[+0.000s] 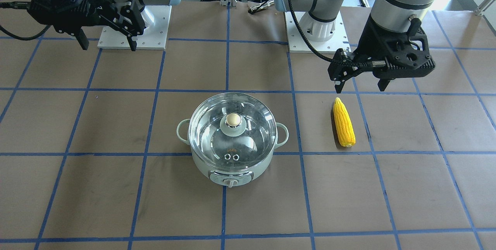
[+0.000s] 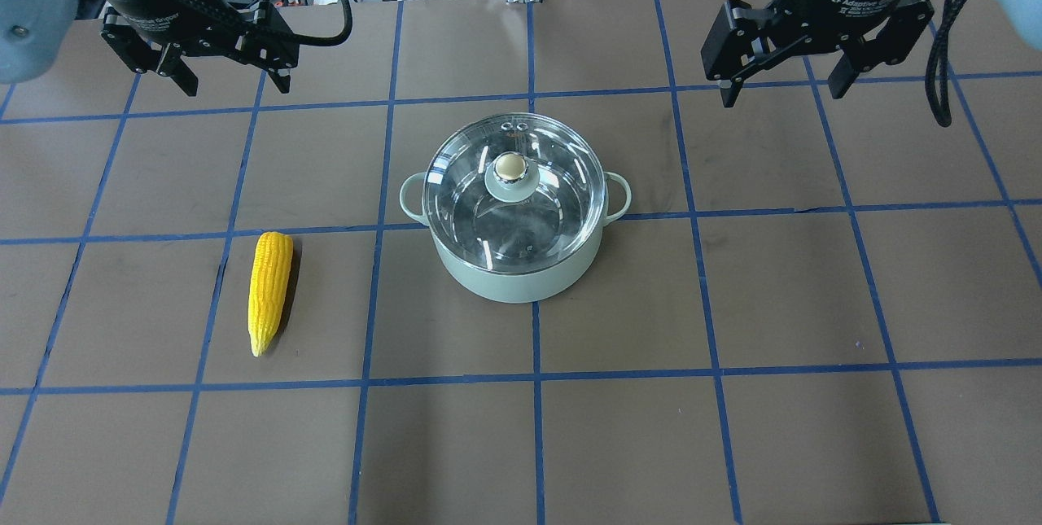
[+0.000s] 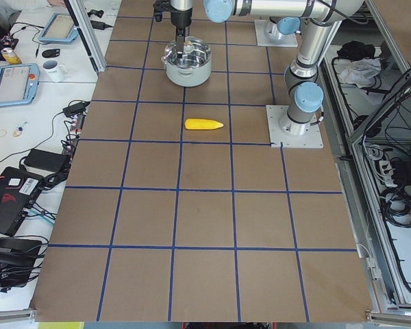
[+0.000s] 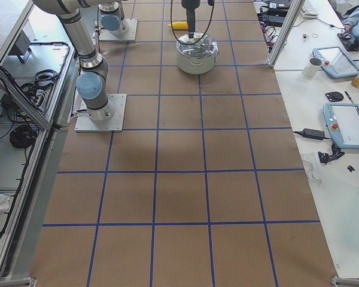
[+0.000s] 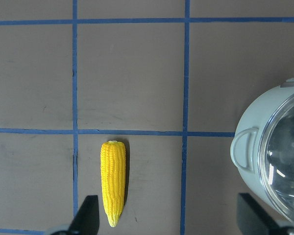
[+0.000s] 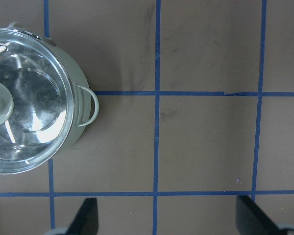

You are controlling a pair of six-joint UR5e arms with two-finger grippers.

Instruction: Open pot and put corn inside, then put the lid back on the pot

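The pale mint-green pot [image 1: 232,170] [image 2: 521,277] stands at the table's middle with the clear glass lid [image 1: 209,126] [image 2: 553,207] seated on it, beige knob up. The yellow corn [image 1: 344,123] [image 2: 270,289] lies flat on the table on my left side, apart from the pot. My left gripper [image 1: 360,85] [image 2: 238,88] hangs open and empty above the table behind the corn; the corn [image 5: 113,181] and the pot's edge [image 5: 245,152] show below it. My right gripper [image 1: 108,45] [image 2: 781,94] is open and empty, raised to the pot's right; the lid [image 6: 29,107] shows at its view's left.
The table is brown paper with a blue tape grid [image 2: 533,378]. The two arm base plates [image 1: 133,29] [image 1: 317,35] sit at the robot's side. Side benches hold tablets, mugs and cables [image 3: 14,82] [image 4: 341,60] beyond aluminium posts.
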